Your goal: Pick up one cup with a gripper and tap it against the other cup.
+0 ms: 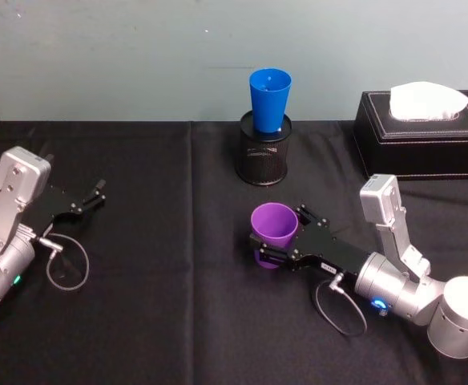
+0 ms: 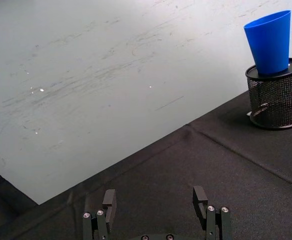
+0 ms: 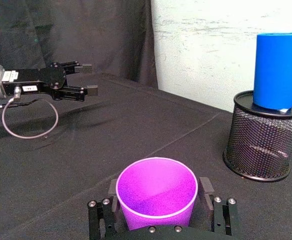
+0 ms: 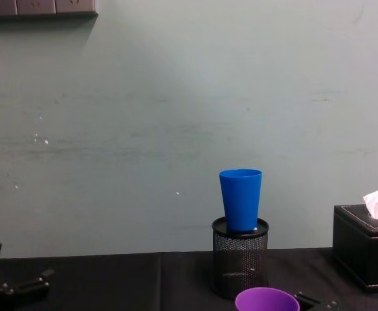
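Note:
The purple cup (image 1: pixel 273 226) stands upright between the fingers of my right gripper (image 1: pixel 279 233) at the table's middle front, and the gripper is shut on its sides. From the right wrist, the purple cup (image 3: pixel 157 192) fills the space between the two fingers (image 3: pixel 204 186). The blue cup (image 1: pixel 269 98) stands upright on an upturned black mesh pen holder (image 1: pixel 264 154) farther back, apart from the purple one. Its side shows in the chest view as the blue cup (image 4: pixel 241 198), above the purple rim (image 4: pixel 266 300). My left gripper (image 1: pixel 98 194) rests open at the far left with nothing in it.
A black tissue box (image 1: pixel 422 136) with white tissue sits at the back right. A cable loop (image 1: pixel 66 263) hangs by the left arm. Black cloth (image 1: pixel 162 321) covers the table, and a pale wall (image 1: pixel 138 56) stands behind it.

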Tool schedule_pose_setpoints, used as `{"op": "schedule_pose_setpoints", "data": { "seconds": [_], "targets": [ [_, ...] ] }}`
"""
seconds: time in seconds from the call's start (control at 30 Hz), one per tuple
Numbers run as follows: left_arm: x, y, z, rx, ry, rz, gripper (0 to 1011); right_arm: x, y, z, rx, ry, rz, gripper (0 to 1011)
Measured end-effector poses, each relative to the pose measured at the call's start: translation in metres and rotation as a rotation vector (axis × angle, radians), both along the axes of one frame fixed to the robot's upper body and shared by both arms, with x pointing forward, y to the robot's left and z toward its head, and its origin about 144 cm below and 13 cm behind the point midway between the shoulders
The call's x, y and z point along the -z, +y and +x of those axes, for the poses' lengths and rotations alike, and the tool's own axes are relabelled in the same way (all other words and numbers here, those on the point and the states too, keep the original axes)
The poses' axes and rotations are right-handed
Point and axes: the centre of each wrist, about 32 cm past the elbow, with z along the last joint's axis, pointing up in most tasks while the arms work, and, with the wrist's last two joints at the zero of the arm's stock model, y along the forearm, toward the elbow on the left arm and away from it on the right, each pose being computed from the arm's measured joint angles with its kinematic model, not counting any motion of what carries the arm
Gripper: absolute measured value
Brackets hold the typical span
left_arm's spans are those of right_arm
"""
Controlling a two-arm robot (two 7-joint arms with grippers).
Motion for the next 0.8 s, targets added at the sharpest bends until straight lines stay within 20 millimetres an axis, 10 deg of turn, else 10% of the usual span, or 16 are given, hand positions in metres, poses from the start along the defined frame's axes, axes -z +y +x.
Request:
{"op": "schedule_pose_setpoints", "data": {
  "seconds": [0.3, 0.8],
  "targets": [
    [0.0, 0.0, 0.0, 0.0, 0.0, 0.0, 1005, 0.0, 0.0, 0.0, 0.0, -0.001, 0.0, 776],
    [0.0, 0.0, 0.0, 0.0, 0.0, 0.0, 1005, -0.014, 0.001, -0.003, -0.022, -0.035, -0.037, 733]
  ]
}}
